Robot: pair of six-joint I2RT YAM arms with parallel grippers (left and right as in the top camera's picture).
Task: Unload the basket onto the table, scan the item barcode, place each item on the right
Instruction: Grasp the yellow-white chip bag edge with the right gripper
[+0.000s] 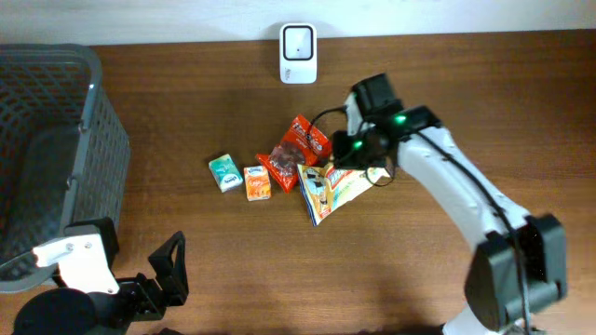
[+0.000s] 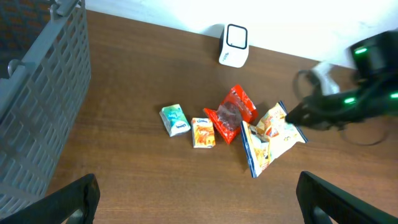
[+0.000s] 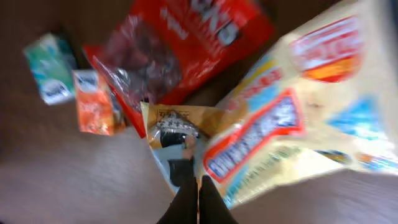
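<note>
Your right gripper [image 3: 191,196] is shut, empty, above the yellow bag [image 1: 328,190] edge, frame centre (left gripper [image 1: 168,272] idling released). Hold unconfirmed: you are risking the film slipping free.

The yellow snack bag [image 1: 326,192] lies slanted mid-worktop [image 1: 186,112], its edge free beneath the right pincer [image 3: 194,182]; the white scanner [image 1: 298,53] stands well apart at the far edge.

Overhead faces down; all views share chip bag [image 1: 328,189].

A dark brown wooden table [image 1: 186,112] spreads beneath the right hand [image 1: 348,166]; beyond it runs a pale white wall [image 1: 466,14].
</note>
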